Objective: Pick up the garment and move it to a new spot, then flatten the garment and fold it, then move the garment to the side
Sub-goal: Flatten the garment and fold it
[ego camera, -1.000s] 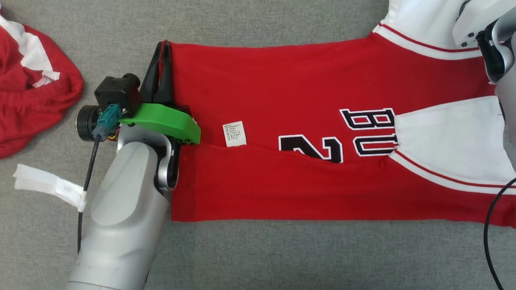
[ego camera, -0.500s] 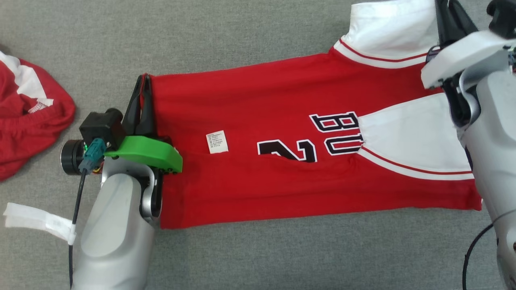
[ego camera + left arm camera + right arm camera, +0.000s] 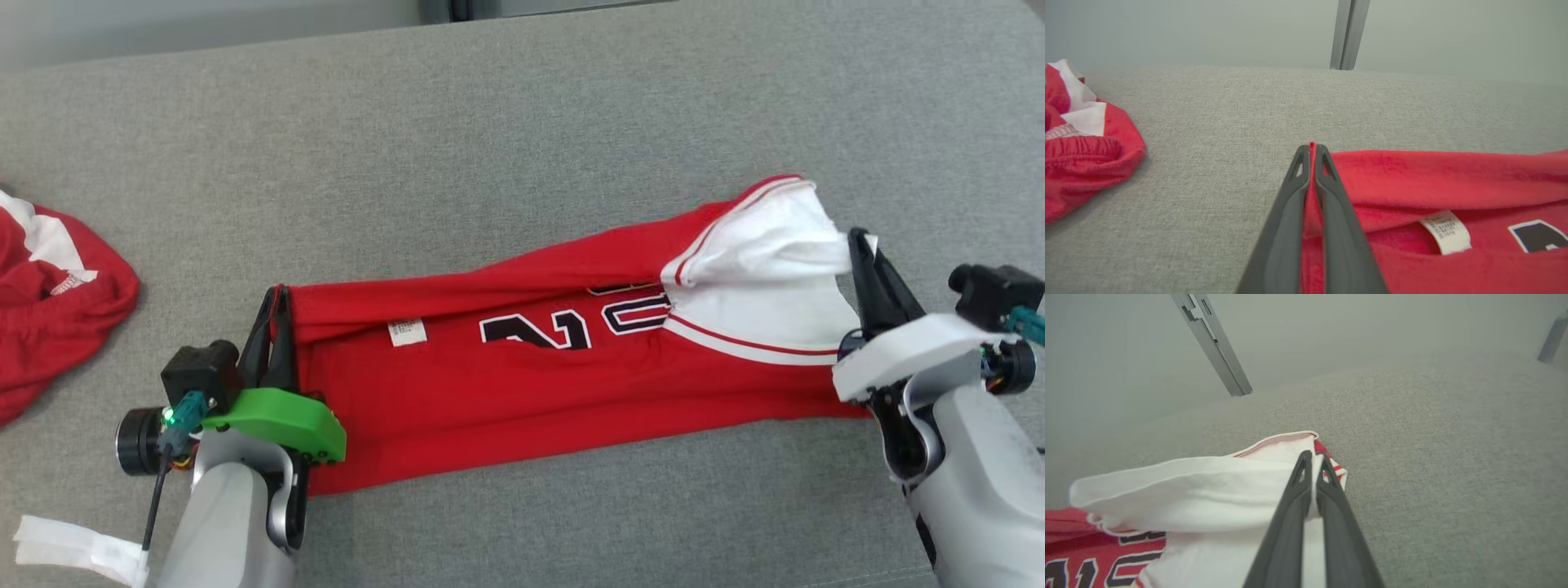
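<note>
At the garment (image 3: 522,384) ends, left gripper (image 3: 277,292) closed on hem (image 3: 299,392); right gripper (image 3: 859,238) closed on shoulder (image 3: 775,245)

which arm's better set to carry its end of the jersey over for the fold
Likely right: the right gripper is shut on the jersey at its white shoulder end, which stands raised, while the left gripper clamps the hem low.

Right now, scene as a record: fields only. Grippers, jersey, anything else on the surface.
left gripper: shut on jersey, at the red hem corner
right gripper: shut on jersey, at the white sleeve end
jersey: red and white, stretched between the grippers, partly folded lengthwise
label: white, showing near the hem end
other garment: red, crumpled, to the robot's left, apart from jersey
surface: grey fabric
</note>
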Robot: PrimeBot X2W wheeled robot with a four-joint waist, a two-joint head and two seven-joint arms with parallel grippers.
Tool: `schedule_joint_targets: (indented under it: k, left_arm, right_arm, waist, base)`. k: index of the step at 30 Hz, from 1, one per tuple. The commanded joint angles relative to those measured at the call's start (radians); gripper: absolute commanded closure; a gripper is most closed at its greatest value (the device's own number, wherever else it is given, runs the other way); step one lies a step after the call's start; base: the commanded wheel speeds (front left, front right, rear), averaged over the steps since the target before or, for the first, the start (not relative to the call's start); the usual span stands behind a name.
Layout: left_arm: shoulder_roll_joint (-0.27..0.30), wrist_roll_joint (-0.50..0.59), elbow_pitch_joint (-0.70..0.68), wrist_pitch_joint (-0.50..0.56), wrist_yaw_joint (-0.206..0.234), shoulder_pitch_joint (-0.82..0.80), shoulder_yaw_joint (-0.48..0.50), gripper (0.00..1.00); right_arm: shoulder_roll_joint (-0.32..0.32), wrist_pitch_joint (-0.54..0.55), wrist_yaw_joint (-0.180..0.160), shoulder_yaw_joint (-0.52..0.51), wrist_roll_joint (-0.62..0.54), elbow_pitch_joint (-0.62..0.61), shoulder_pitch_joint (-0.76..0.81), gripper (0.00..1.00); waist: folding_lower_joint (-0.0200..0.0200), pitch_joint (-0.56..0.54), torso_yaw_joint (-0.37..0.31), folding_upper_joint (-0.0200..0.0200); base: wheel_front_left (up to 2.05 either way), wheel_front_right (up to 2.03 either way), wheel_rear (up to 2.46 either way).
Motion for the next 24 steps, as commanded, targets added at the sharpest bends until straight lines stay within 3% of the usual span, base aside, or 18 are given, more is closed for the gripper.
schedule_joint_targets:
  k: [1, 8, 9, 10, 11, 12, 24]
  left_arm:
    - [0.007, 0.007, -0.002, 0.001, -0.006, 0.029, 0.012, 1.0]
    - [0.007, 0.016, 0.009, 0.001, -0.019, 0.124, 0.027, 1.0]
    - [0.007, 0.017, 0.013, 0.001, -0.02, 0.135, 0.025, 0.89]
    - [0.007, 0.019, 0.018, 0.001, -0.019, 0.148, 0.024, 0.52]
    - [0.007, 0.019, 0.022, 0.001, -0.015, 0.158, 0.024, 0.12]
    - [0.007, 0.014, 0.021, 0.001, -0.005, 0.168, 0.025, 0.0]
    - [0.006, -0.084, -0.139, 0.001, 0.099, 0.294, -0.073, 0.0]
  right_arm:
    - [0.005, -0.004, -0.002, -0.011, 0.008, -0.012, 0.042, 1.0]
    - [0.04, -0.004, -0.002, -0.036, -0.006, -0.038, 0.167, 1.0]
    - [0.041, -0.004, -0.002, -0.037, -0.013, -0.039, 0.174, 1.0]
    - [0.045, -0.004, -0.002, -0.043, -0.021, -0.042, 0.18, 1.0]
    - [0.048, -0.004, -0.002, -0.049, -0.029, -0.04, 0.185, 0.67]
    - [0.05, -0.004, -0.002, -0.05, -0.04, -0.032, 0.193, 0.0]
    - [0.038, -0.004, -0.002, -0.077, -0.183, -0.004, 0.142, 0.0]
  waist:
    - [0.0, -0.037, -0.023, -0.0001]
    - [0.0, -0.085, -0.034, -0.0001]
    - [0.0, -0.088, -0.034, -0.0001]
    - [0.0, -0.091, -0.035, -0.0001]
    - [0.0, -0.093, -0.035, -0.0001]
    - [0.0, -0.096, -0.033, -0.0001]
    - [0.0, -0.1, 0.009, -0.0001]
  base:
    - [0.0, 0.0, 0.0]
    - [0.0, 0.0, 0.0]
    - [0.0, 0.0, 0.0]
    - [0.0, 0.0, 0.0]
    - [0.0, 0.0, 0.0]
    - [0.0, 0.0, 0.0]
    - [0.0, 0.0, 0.0]
